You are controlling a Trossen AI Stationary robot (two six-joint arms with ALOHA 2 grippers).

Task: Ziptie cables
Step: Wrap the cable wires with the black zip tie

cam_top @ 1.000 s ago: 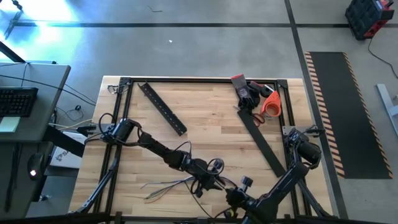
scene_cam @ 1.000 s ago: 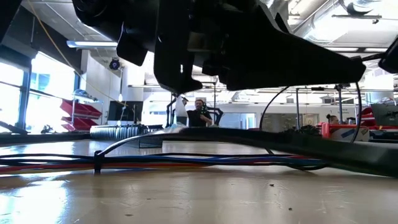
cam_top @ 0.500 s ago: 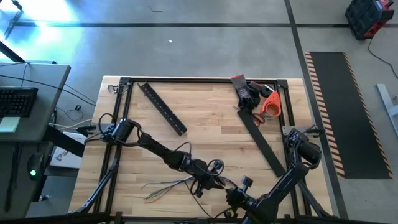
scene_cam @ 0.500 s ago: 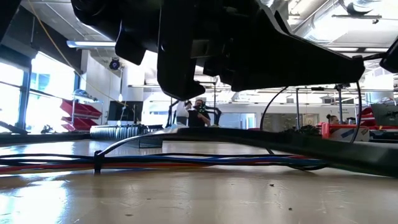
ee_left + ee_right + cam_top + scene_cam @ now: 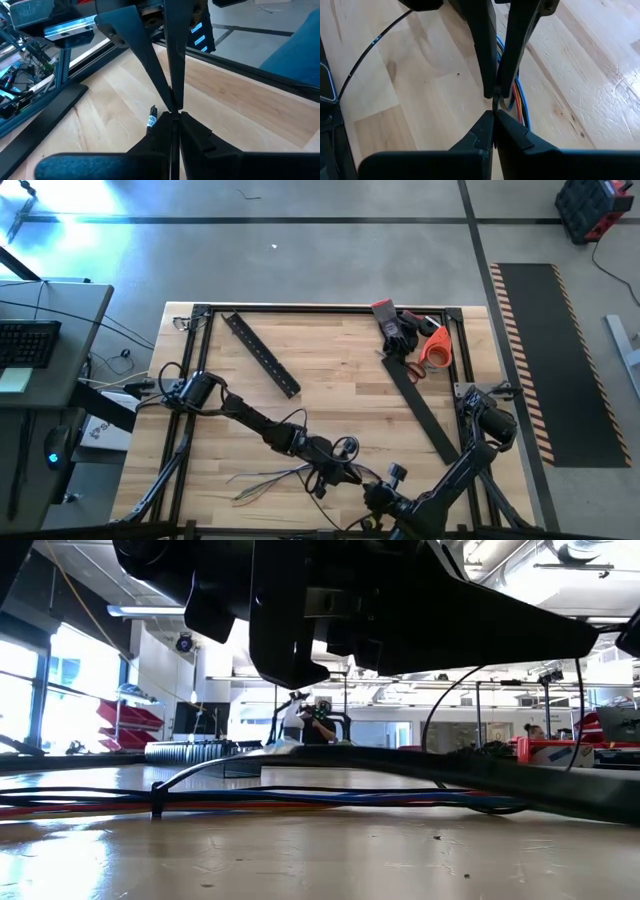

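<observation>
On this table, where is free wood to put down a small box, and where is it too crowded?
Free: the middle, between the perforated bar and the long black strip. Also the left edge, above the cables. Crowded: the near edge, where both arms meet, and the far right corner with the scissors.

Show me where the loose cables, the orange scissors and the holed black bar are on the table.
cables [image 5: 262,479]: high view, on the middle of the spread wires.
scissors [image 5: 434,347]: high view, on the orange handles.
black bar [image 5: 261,354]: high view, on the middle of its length.
</observation>
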